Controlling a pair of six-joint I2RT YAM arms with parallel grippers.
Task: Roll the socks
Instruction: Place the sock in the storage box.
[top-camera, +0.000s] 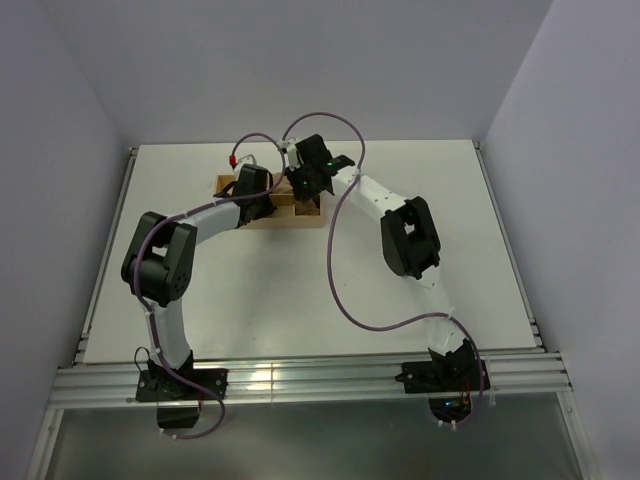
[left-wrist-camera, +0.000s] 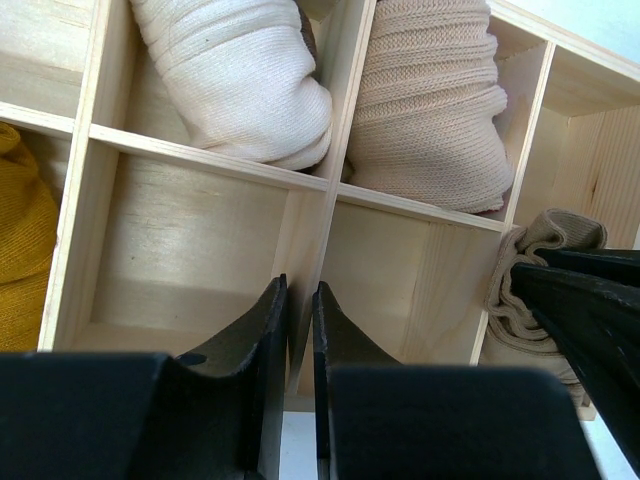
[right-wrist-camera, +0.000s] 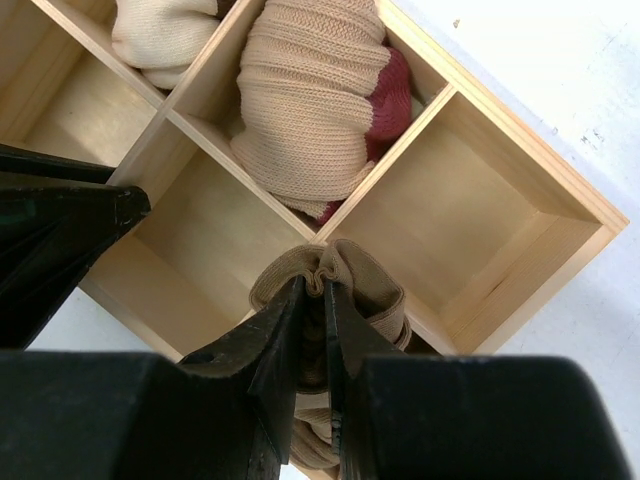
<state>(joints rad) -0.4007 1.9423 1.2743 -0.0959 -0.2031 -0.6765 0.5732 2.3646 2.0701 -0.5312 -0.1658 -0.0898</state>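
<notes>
My right gripper (right-wrist-camera: 312, 285) is shut on a bunched olive-brown sock (right-wrist-camera: 375, 275) and holds it over the near compartments of a wooden divided box (right-wrist-camera: 400, 142). That sock also shows at the right of the left wrist view (left-wrist-camera: 540, 255), beside my right fingers (left-wrist-camera: 590, 310). The mustard-orange sock (left-wrist-camera: 20, 250) lies in a compartment at the far left. My left gripper (left-wrist-camera: 297, 290) is closed around an upright wooden divider of the box (left-wrist-camera: 200, 155). In the top view both grippers, left (top-camera: 268, 203) and right (top-camera: 305, 190), meet over the box (top-camera: 226, 185).
A white rolled bundle (left-wrist-camera: 240, 70) and a beige ribbed bundle (left-wrist-camera: 430, 100) fill two far compartments. The beige one has a dark red part (right-wrist-camera: 395, 85). Other compartments hold nothing. The box sits at the back of a white table (top-camera: 450, 200) with purple cables above it.
</notes>
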